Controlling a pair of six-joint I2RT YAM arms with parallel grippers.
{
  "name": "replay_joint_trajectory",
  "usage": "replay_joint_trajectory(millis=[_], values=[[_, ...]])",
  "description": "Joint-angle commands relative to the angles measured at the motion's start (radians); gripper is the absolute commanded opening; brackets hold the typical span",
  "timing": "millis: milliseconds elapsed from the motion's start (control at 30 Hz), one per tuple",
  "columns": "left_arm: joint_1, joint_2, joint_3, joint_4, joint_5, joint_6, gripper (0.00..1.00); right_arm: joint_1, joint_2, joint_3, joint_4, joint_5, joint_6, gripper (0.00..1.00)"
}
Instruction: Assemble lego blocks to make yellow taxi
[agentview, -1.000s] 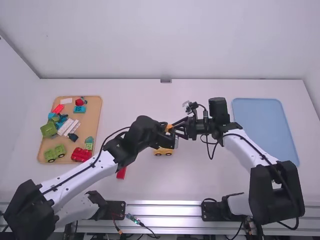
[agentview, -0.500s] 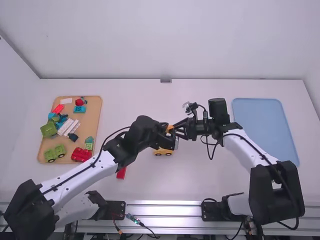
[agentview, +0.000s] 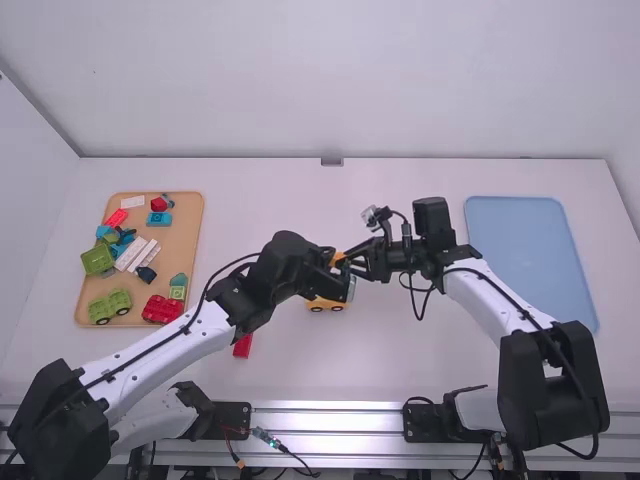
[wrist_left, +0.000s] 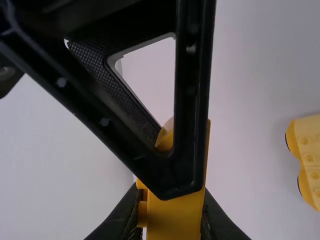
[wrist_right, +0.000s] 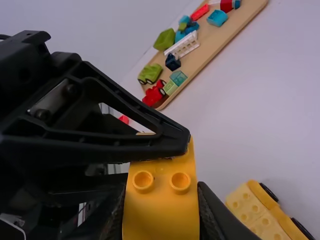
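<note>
Both your left gripper (agentview: 333, 264) and right gripper (agentview: 349, 262) have fingers clamped on one part-hidden yellow block (wrist_right: 160, 215); wrist views crop the wheeled base (wrist_right: 252, 210).

The left arm (agentview: 170, 350) and right arm (agentview: 488, 294) bar the middle, with a wheeled yellow base (agentview: 326, 304) near their meeting point. Passage lies open across the far desk (agentview: 300, 195).

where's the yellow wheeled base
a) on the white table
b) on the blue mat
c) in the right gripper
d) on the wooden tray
a, the yellow wheeled base stands on the white table, apart from the yellow block that the left gripper and right gripper both hold.
</note>
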Motion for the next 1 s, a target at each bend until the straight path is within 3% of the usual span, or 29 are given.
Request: replay_joint_trajectory(millis=[0, 133, 167, 367, 433, 500, 533, 567, 633, 833, 967], values=[[0.003, 0.002, 0.024, -0.004, 0.031, 0.015, 0.02, 0.002, 0.011, 0.031, 0.0, 0.006, -0.001, 0.29], [0.003, 0.002, 0.024, -0.008, 0.064, 0.05, 0.02, 0.001, 0.011, 0.032, 0.0, 0.006, -0.001, 0.24], [0.003, 0.002, 0.024, -0.004, 0.067, 0.051, 0.02, 0.001, 0.011, 0.032, 0.0, 0.006, 0.0, 0.17], [0.003, 0.002, 0.024, 0.008, 0.064, 0.04, 0.03, -0.004, 0.011, 0.032, 0.0, 0.006, 0.003, 0.12], [0.003, 0.002, 0.024, 0.008, 0.063, 0.04, 0.1, -0.008, 0.011, 0.031, -0.001, 0.006, 0.003, 0.11], [0.003, 0.002, 0.024, 0.008, 0.063, 0.039, 0.3, -0.007, 0.011, 0.031, -0.001, 0.006, 0.003, 0.1], [0.003, 0.002, 0.024, 0.008, 0.063, 0.039, 0.3, -0.007, 0.011, 0.031, -0.001, 0.006, 0.003, 0.1], [0.003, 0.002, 0.024, 0.008, 0.063, 0.04, 0.5, -0.005, 0.011, 0.031, -0.001, 0.006, 0.002, 0.1], [0.003, 0.002, 0.024, 0.023, 0.054, 0.012, 0.99, -0.009, 0.011, 0.031, 0.0, 0.006, 0.003, 0.1], [0.003, 0.0, 0.024, 0.074, -0.046, -0.098, 0.99, -0.014, 0.011, 0.031, 0.0, 0.008, -0.006, 0.09], [0.006, -0.028, 0.025, 0.062, -0.062, -0.186, 0.99, -0.012, 0.011, 0.031, -0.005, 0.14, -0.01, 0.08]])
